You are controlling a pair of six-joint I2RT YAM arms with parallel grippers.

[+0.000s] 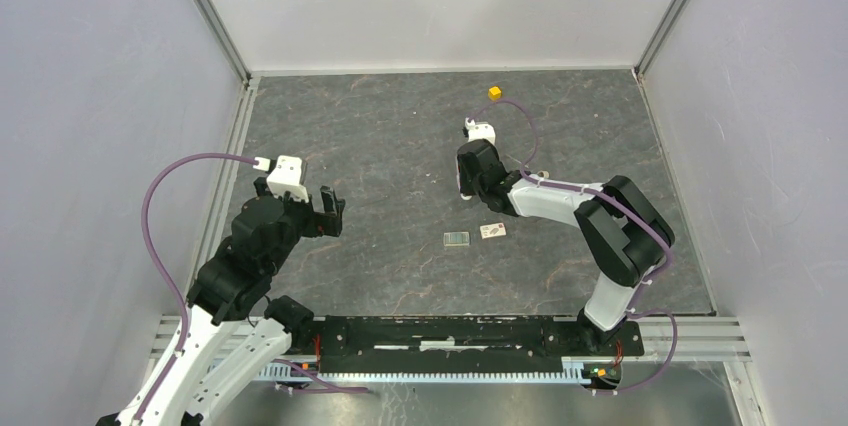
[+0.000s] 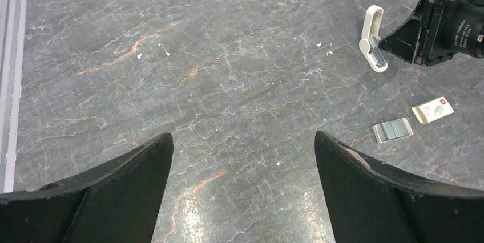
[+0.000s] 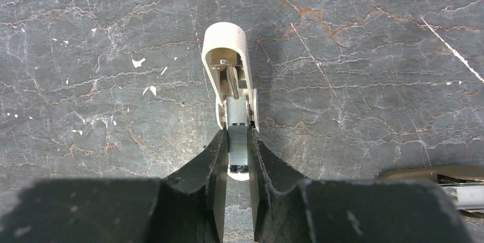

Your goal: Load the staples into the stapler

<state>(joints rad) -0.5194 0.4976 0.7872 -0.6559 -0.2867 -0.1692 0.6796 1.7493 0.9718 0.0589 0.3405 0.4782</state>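
Stone tabletop | R jaws pinch staple strip at open stapler | other staples lie apart

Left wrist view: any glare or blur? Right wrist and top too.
Left wrist: pale glare patch on the table near the bottom, stapler sharp. Right wrist: stapler crisp, the right end effector clamped on a staple strip in it near-black, its body blurred. Top: even light, faint shadows.

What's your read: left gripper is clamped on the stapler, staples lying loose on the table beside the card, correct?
No. The right gripper is clamped on a strip of staples in the open stapler, as the right wrist view shows; the left gripper is open and holds nothing. The other staples lie in a case on the table beside the card.
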